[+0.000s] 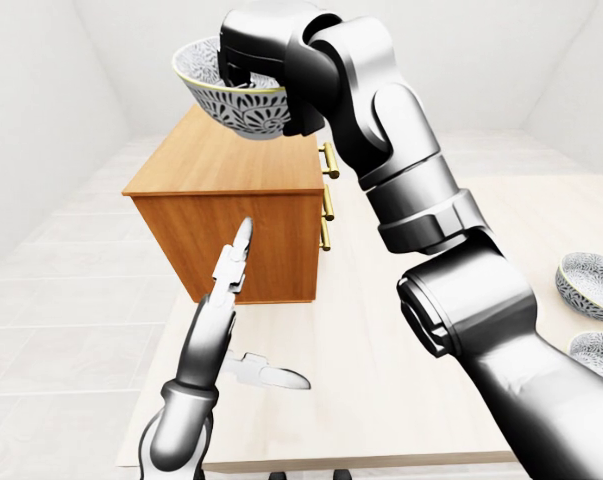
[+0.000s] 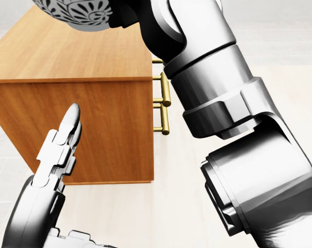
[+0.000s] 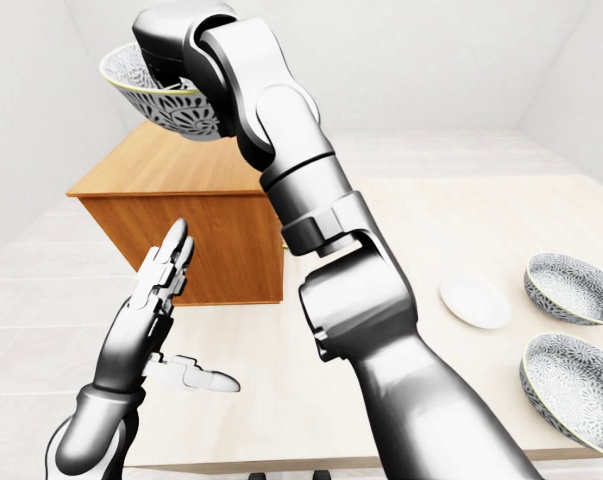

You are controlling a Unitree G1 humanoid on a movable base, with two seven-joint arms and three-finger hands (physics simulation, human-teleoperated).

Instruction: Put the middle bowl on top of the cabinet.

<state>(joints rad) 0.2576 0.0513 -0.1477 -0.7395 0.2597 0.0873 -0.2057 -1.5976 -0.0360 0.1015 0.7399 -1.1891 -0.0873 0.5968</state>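
Under the right hand (image 1: 261, 50) hangs the patterned bowl (image 1: 236, 105), its rim held by the closed fingers, above the cabinet (image 1: 221, 165) top and apart from it. Lower, the left hand (image 1: 231, 272) stands flat, fingers stretched out.

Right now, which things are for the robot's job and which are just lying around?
For the job: bowl, gripped by the right hand; cabinet below it.
Just lying about: two other bowls and a plate on the table; left hand, open and idle.
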